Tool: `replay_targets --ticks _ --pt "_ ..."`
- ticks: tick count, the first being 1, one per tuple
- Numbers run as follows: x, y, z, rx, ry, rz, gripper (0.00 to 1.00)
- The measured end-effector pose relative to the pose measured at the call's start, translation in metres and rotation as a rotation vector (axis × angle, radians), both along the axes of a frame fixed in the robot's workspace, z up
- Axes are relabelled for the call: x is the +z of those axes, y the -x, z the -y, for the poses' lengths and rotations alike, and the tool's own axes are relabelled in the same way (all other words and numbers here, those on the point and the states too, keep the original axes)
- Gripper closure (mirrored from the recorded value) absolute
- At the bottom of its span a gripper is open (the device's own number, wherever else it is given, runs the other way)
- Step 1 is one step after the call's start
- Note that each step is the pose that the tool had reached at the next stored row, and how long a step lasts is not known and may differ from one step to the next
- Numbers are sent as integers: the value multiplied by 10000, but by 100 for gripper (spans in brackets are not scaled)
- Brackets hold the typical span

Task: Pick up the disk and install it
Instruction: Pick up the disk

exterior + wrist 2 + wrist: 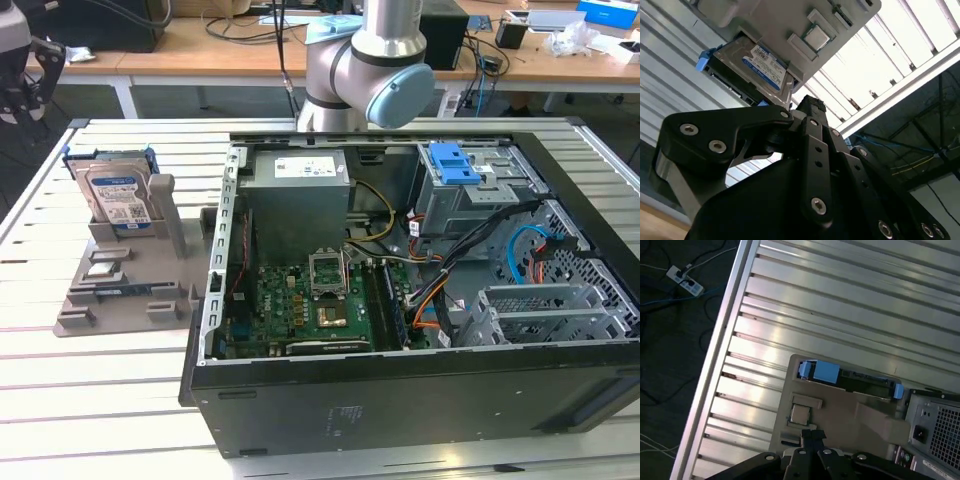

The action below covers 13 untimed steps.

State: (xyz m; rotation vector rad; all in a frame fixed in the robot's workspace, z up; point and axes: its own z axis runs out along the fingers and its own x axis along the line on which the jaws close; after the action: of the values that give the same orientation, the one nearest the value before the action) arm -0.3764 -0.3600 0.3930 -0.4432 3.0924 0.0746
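Starting with what holds what, we see the disk (pixel 117 195) standing upright on its edge in a slot of a grey holder (pixel 125 300). The holder sits on the slatted metal table (pixel 110 400) at the exterior view's left, just beside the open computer case (pixel 400 405). The disk's blue frame shows on both sides above the slot, and its label faces the flat part of the holder. A small square chip (pixel 799 415) lies in a shallow pocket on that flat part, near the disk but apart from it. The case lies on its side with its open face upward. Inside it we find a grey power-supply box (pixel 298 190) in the far corner nearest the holder, a green circuit board (pixel 310 310) below it, a grey metal cage (pixel 470 200) with a blue latch (pixel 455 162) on top, and loose cables (pixel 440 290) between the board and the cage. The arm (pixel 370 70) rises beyond the case's far wall. The gripper (pixel 812 435) hangs above the holder, clear of the disk, and in the first wrist view its jaws look closed together with nothing between them. Bare slats run from the holder out to the table's long edge, beyond which the floor (pixel 670 365) drops away with a power strip (pixel 685 281) lying on it. The holder's far side stands close to the case wall, so the wider room lies on the side toward the table's edge.
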Motion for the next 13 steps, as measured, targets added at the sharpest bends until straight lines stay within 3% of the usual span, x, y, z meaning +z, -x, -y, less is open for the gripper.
replay_targets --ticks 13 --pt "0 0 0 2032 0 0 90"
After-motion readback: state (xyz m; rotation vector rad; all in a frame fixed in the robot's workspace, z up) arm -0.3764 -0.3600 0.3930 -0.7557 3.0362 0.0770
